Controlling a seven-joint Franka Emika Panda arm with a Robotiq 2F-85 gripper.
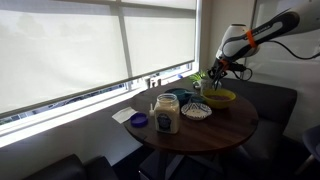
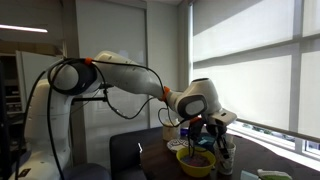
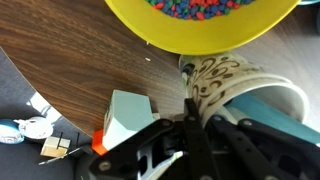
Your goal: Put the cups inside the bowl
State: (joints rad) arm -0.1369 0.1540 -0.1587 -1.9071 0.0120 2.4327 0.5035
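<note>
In the wrist view my gripper (image 3: 205, 118) straddles the wall of a cup (image 3: 240, 82) with a cream, brown-patterned outside and a white inside. One finger is outside the wall and one inside, shut on it. The cup hangs just beside the yellow bowl (image 3: 190, 35). In an exterior view the gripper (image 1: 215, 72) is above the table's far side. The white bowl with the blue pattern (image 1: 196, 111) stands nearer the table's middle. A dark cup (image 1: 183, 96) seems to stand behind the jar. In an exterior view the gripper (image 2: 207, 132) is at the cup beside the yellow bowl (image 2: 195, 161).
The yellow bowl (image 1: 222, 97) holds colourful pieces. A tall clear jar and a flat blue disc (image 1: 139, 121) stand on the round wooden table (image 1: 200, 133). A pale teal box (image 3: 126, 115) lies beside the gripper. A window runs behind the table.
</note>
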